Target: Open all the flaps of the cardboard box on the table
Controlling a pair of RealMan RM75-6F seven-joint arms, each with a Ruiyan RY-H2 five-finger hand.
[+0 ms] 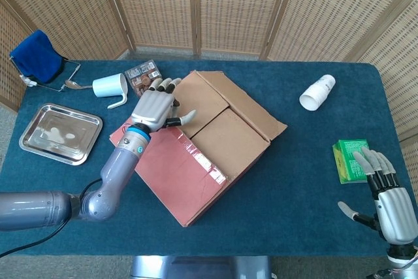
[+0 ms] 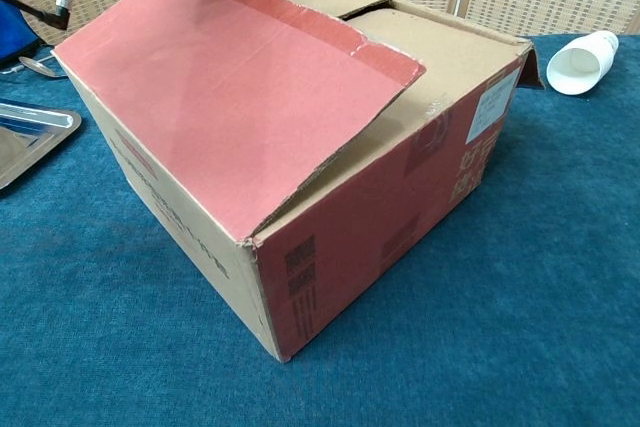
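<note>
1. While the brown cardboard box (image 1: pixel 202 142) sits at the middle of the blue-clothed table (image 1: pixel 294 181), its large red-faced flap (image 2: pixel 230 97) is raised at an angle toward 7 o'clock in the head view.
2. The left hand (image 1: pixel 155 106) lies over the flap's upper edge, fingers (image 1: pixel 166 85) spread toward 12 o'clock and thumb pointing to 3 o'clock (whether it actually grips the edge, I cannot tell).
3. Two plain inner flaps (image 1: pixel 225 132) lie flat and closed; an outer flap (image 1: pixel 251 106) at 2 o'clock folds outward.
4. The right hand (image 1: pixel 385 204) hovers at 4 o'clock, fingers apart, holding nothing, just below a green carton (image 1: pixel 349 158).
5. A white paper cup (image 1: pixel 317 92) lies on its side at 2 o'clock.
6. At 9 o'clock rests a steel tray (image 1: pixel 60 133), with a white mug (image 1: pixel 111 87) above it.
</note>
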